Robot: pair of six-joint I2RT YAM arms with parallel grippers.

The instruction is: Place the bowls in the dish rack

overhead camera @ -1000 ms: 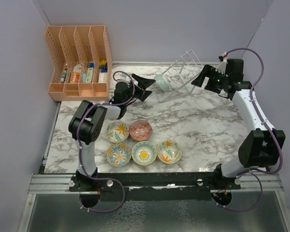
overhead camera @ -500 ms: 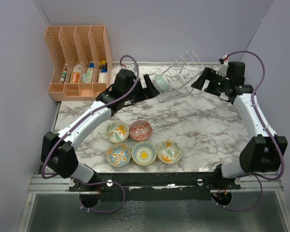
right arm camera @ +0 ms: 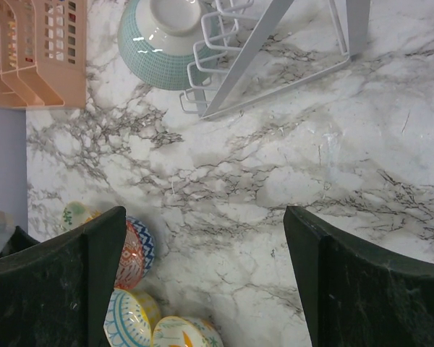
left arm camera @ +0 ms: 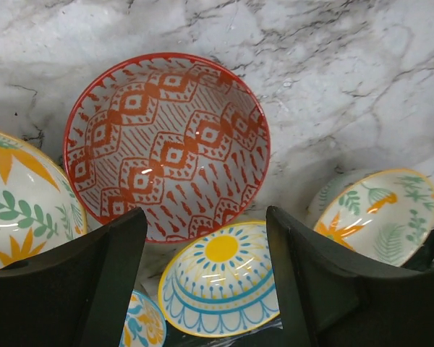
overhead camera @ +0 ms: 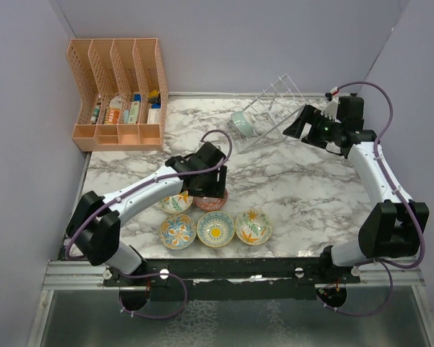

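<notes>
The pale teal bowl (overhead camera: 243,123) leans in the front end of the white wire dish rack (overhead camera: 276,100); both show in the right wrist view, bowl (right arm camera: 166,43) and rack (right arm camera: 275,50). Several patterned bowls sit near the front: red-patterned (left arm camera: 166,141), yellow sun (left arm camera: 220,278), floral cream (left arm camera: 18,195), orange-flower cream (left arm camera: 376,213), blue-orange (overhead camera: 178,231). My left gripper (left arm camera: 205,224) is open and empty, just above the near rim of the red bowl (overhead camera: 211,203). My right gripper (overhead camera: 302,123) is open and empty, beside the rack's right end.
An orange slotted file organizer (overhead camera: 119,94) with small items stands at the back left. Purple walls close the back and both sides. The marble table (overhead camera: 311,195) shows bare between the bowls and the rack.
My left arm has swung from the teal bowl at the rack back toward the front and now hangs over the red bowl. The right arm has barely moved.
</notes>
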